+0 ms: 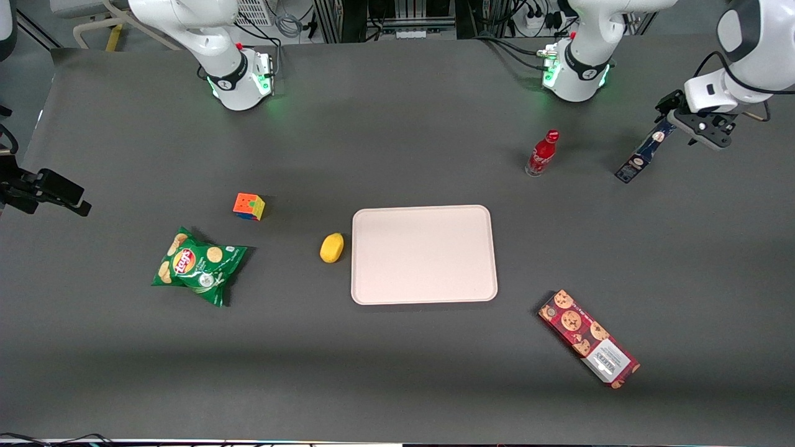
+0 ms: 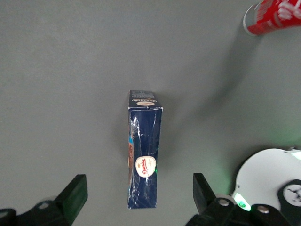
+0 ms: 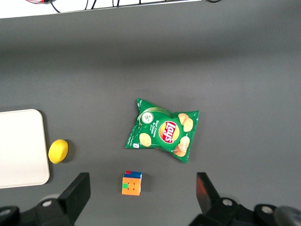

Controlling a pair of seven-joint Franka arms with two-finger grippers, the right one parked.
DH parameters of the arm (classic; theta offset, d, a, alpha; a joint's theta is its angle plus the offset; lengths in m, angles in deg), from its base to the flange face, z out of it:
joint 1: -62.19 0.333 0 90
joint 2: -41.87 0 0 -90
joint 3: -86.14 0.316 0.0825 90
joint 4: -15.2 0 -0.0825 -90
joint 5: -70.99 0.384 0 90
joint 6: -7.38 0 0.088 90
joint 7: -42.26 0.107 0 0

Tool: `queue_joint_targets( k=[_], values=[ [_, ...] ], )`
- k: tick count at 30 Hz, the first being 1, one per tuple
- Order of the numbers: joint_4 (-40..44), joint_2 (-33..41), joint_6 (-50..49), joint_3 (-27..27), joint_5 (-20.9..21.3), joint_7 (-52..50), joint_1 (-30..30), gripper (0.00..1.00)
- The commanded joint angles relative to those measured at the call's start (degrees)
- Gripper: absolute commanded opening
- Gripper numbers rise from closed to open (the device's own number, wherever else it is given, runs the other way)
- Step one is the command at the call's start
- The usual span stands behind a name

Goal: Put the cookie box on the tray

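Cookie box [image 2: 144,155] standing on table, between spread fingers of gripper [image 2: 140,200], ungrasped

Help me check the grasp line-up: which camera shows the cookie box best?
The left wrist view: the cookie box stands centred between the open gripper's fingers, logo readable. The front view shows it small and partly covered by the gripper, toward the working arm's end. The right wrist view misses it.

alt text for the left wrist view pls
The open gripper hovers over the dark navy cookie box, which lies on the grey table between its two spread fingers, untouched. A red bottle and a white arm base show at the edges.
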Motion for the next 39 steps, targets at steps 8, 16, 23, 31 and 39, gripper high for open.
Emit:
queue_joint_targets(
  k=[8, 16, 23, 31, 39],
  values=[
    [-9.2, -2.4, 16.5, 5.5, 2.6, 2.4, -0.1, 1.0],
    [-10.7, -7.4, 24.3, 5.6, 2.6, 2.5, -0.1, 1.0],
    [-12.7, -14.0, 34.9, 8.4, 2.6, 3.5, 0.0, 0.77],
    [-12.9, -16.2, 37.1, 10.7, 2.6, 5.6, 0.0, 0.0],
    [-11.1, -15.7, 33.7, 11.3, 2.6, 5.4, -0.1, 0.0]
  ],
)
